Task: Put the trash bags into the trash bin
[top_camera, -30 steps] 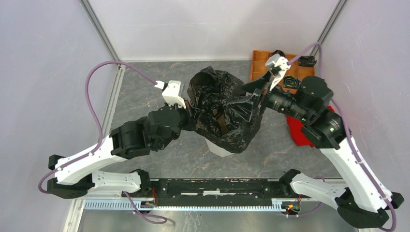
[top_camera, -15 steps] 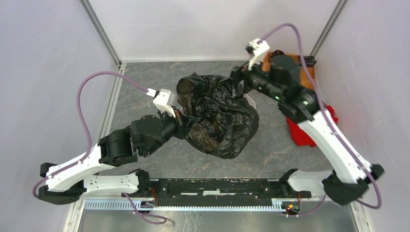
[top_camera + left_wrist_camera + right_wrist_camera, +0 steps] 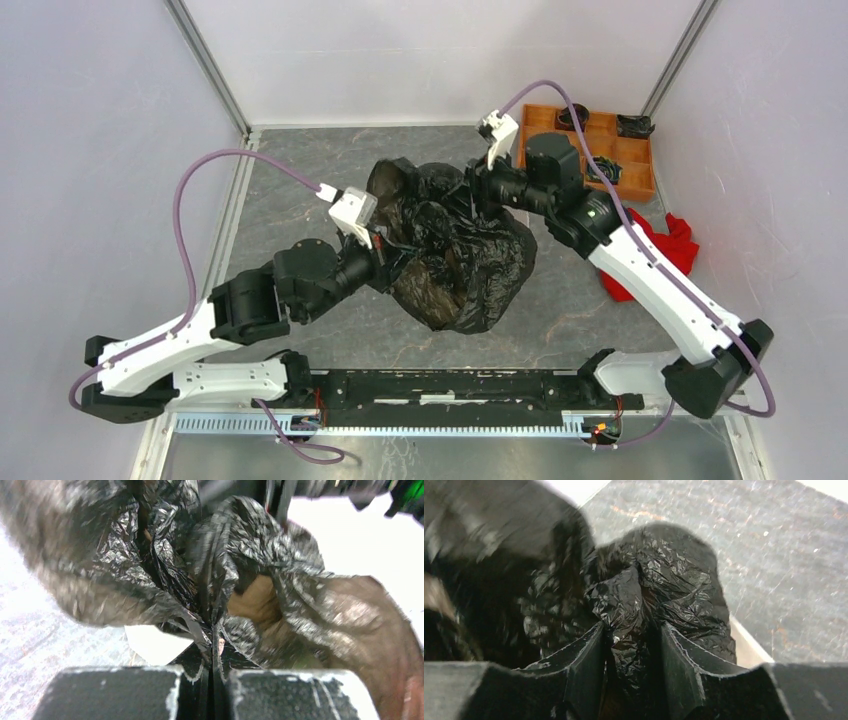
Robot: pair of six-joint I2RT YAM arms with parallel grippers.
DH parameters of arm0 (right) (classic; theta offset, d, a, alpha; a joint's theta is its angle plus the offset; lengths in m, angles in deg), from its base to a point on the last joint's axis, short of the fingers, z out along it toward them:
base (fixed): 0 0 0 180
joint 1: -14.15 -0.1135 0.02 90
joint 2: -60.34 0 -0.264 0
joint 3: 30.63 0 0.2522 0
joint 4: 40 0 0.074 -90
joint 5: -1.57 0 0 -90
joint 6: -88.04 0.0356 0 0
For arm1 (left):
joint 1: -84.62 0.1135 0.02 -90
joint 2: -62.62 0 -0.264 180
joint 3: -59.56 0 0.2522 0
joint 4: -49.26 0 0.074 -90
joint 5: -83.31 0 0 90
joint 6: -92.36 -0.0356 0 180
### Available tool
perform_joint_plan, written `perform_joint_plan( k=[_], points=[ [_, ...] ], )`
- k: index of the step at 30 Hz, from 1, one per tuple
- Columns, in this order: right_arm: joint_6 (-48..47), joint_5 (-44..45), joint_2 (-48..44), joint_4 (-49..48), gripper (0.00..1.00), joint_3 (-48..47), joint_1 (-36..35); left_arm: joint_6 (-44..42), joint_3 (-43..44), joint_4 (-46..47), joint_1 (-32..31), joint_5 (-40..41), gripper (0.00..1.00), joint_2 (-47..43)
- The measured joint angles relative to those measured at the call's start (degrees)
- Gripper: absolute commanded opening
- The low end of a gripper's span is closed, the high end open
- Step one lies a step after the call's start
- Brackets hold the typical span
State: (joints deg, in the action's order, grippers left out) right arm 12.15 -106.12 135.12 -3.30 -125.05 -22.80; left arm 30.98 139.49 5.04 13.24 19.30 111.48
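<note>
The black wrinkly trash bag (image 3: 460, 255) lies bunched in the middle of the table and covers the trash bin. Only a white corner of the bin (image 3: 155, 642) shows under the film, and a pale edge of it (image 3: 749, 647) shows beside the bag. My left gripper (image 3: 385, 250) sits at the bag's left side. Its jaws are shut on a pinch of film (image 3: 212, 630). My right gripper (image 3: 475, 190) reaches in at the bag's far right edge. A crumpled fold of the bag (image 3: 629, 605) stands between its fingers, which are still apart (image 3: 631, 630).
An orange compartmented tray (image 3: 630, 160) with small dark items stands at the back right corner. A red cloth (image 3: 665, 250) lies right of the right arm. Metal frame posts and white walls close in the back and sides.
My right arm swung from the tray side over to the bag's far edge, and its jaws have narrowed around a fold. The bag has spread over the bin, hiding its white side. The left grip is unchanged.
</note>
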Motion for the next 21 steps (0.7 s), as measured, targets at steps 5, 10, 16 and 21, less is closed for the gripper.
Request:
perform_joint_plan(
  k=[5, 10, 16, 21],
  points=[
    [-0.68, -3.69, -5.57, 3.13, 0.43, 4.90, 0.00, 0.83, 8.20, 2.01, 0.00, 2.91, 0.02, 2.58],
    [-2.62, -4.70, -5.51, 5.22, 0.34, 5.49, 0.00, 0.83, 16.26, 3.56, 0.02, 5.90, 0.02, 7.41],
    [-4.48, -2.45, -0.48, 7.67, 0.32, 5.49, -0.70, 0.81, 21.42, 2.49, 0.00, 11.52, 0.02, 15.63],
    [-5.31, 1.46, 2.51, 9.03, 0.35, 5.55, -2.89, 0.46, 18.71, 1.77, 0.02, 15.96, 0.02, 16.76]
  ],
)
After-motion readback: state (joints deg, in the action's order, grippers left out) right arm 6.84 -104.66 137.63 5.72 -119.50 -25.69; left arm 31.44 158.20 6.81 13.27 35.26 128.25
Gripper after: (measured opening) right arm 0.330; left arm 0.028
